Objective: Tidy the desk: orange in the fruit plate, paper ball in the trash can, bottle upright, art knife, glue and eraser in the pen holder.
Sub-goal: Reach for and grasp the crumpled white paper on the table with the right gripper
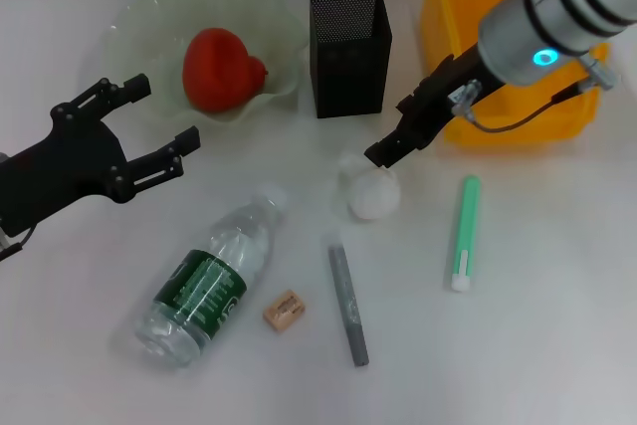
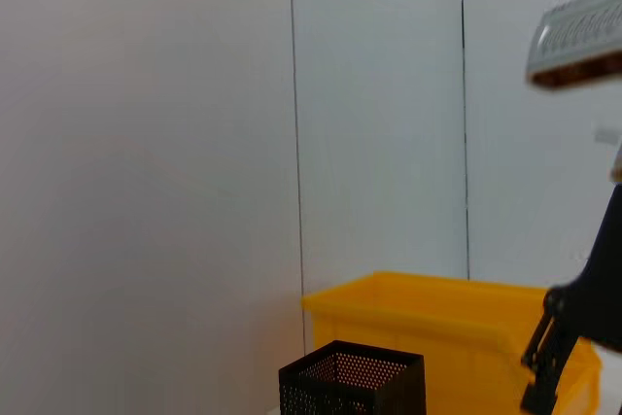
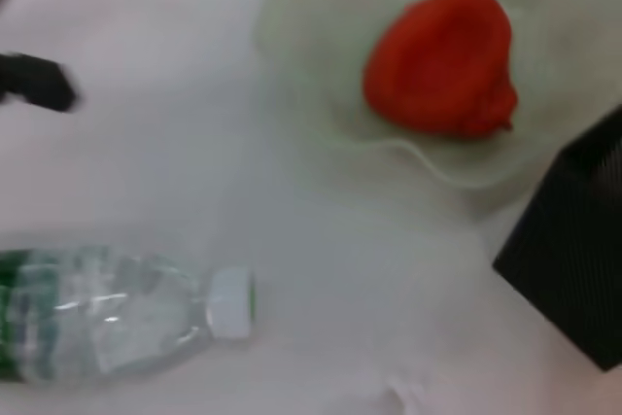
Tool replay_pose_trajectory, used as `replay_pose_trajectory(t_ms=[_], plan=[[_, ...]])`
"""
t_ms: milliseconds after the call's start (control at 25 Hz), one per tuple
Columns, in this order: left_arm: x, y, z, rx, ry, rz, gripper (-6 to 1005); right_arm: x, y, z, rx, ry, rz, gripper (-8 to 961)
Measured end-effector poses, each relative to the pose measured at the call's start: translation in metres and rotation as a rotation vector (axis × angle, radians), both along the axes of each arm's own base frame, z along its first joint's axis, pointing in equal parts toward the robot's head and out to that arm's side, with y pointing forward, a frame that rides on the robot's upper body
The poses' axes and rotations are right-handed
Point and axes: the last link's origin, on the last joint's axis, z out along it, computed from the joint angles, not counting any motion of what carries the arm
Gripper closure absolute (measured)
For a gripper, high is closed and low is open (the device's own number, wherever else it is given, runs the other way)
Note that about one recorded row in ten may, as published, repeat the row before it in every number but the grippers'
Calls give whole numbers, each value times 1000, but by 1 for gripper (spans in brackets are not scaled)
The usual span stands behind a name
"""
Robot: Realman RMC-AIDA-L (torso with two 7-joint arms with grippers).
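Right gripper (image 1: 382, 155) open over one paper ball (image 1: 372, 193); left gripper (image 1: 157, 126) spread; one bottle (image 1: 211, 279) lying

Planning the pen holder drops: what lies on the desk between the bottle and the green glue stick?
In the head view, between the bottle and the glue stick lie the eraser and the grey art knife.

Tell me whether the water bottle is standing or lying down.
Lying down. The water bottle rests on its side on the table, white cap pointing toward the fruit plate, beside the eraser.
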Motion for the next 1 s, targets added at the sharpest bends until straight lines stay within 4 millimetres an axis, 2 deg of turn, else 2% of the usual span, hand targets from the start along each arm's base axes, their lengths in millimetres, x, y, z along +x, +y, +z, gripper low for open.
replay_pose_trajectory(t_ms=[600, 1000], plan=[[-2, -2, 0, 4, -3, 10, 136, 9, 3, -47, -26, 20, -88, 165], [-3, -2, 2, 12, -8, 16, 136, 20, 0, -61, -61, -38, -116, 165]])
